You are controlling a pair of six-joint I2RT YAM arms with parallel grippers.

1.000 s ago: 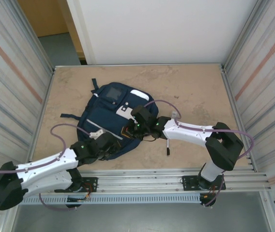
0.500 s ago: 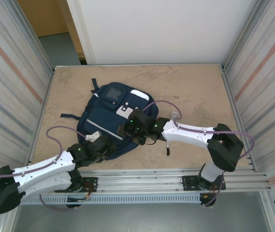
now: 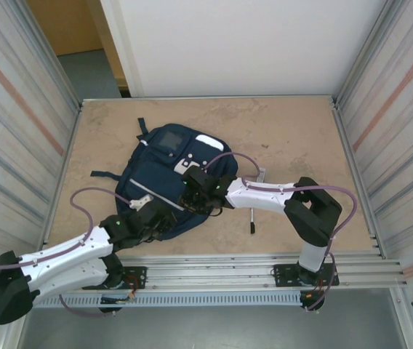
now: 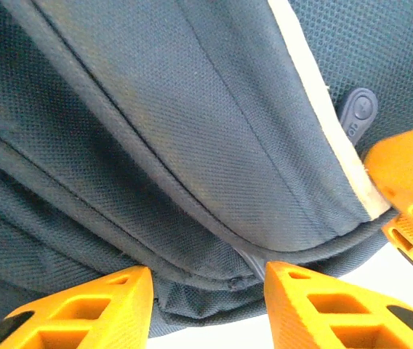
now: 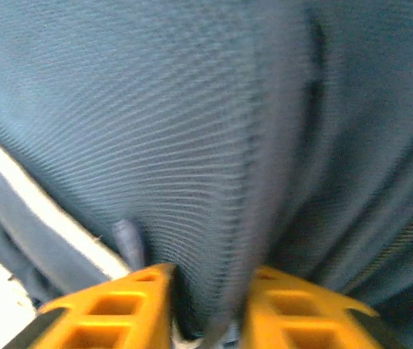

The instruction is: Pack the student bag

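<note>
Your student bag lies flat on the bench, left of the middle, with its front side up. Your right gripper is pinched together on a fold of the blue cloth on the bag's right side. I think that is to lift the cloth so a pocket can open. Your left gripper sits at the bag's near edge with its fingers apart. The bag's rim lies in the gap, not squeezed, so it looks ready to hold that edge. A thin pen lies on the bench just right of the bag, maybe to go in. The bench is tan and speckled, with ribbed metal walls left and right and a white wall on the far side.
</note>
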